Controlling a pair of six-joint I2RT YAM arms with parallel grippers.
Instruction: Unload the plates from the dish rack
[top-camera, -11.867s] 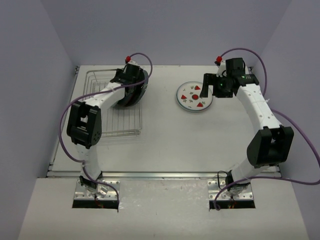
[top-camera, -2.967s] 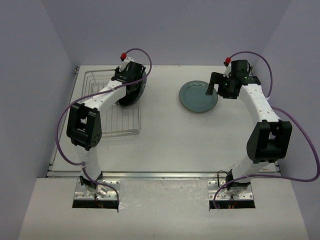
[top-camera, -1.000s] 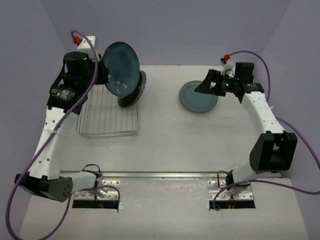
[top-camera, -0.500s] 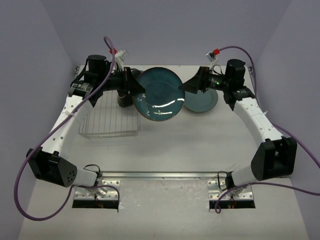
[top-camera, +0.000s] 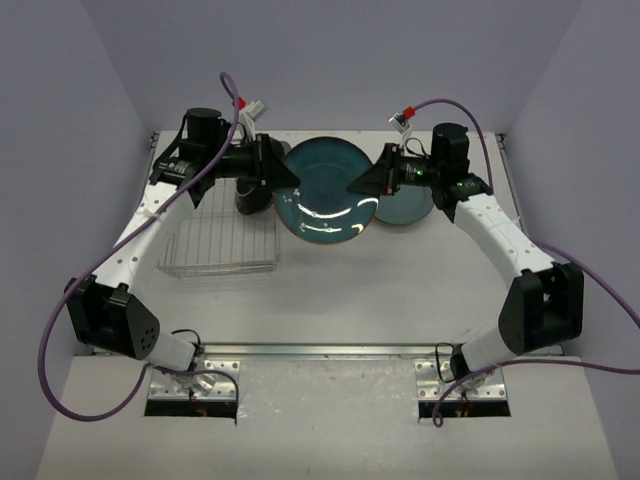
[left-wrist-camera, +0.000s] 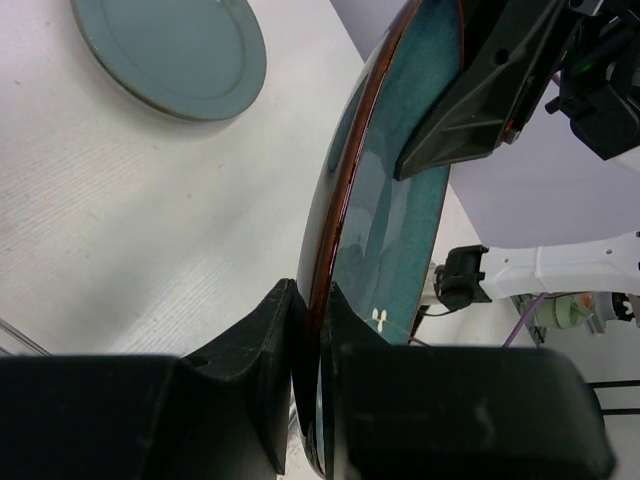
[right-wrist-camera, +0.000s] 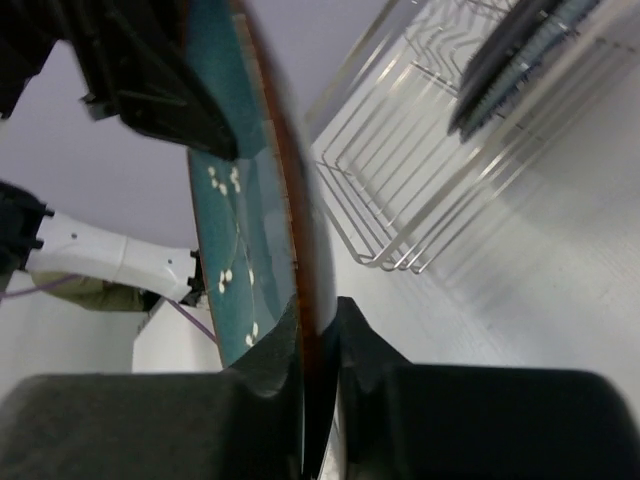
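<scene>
Setting: a robot test cell in a lab, not a kitchen. White table (top-camera: 400, 290) is boxed on three sides by plain lavender walls (top-camera: 340, 60). The left arm (top-camera: 130, 240) and right arm (top-camera: 500, 230) are bolted to metal base plates (top-camera: 190, 385) at its near edge, with purple cables (top-camera: 41, 360) looping loose. The household items are a wire dish rack (top-camera: 215, 245) and crockery, e.g. a dark teal plate (top-camera: 322, 200), set out as test pieces on otherwise bare white surfaces.
</scene>
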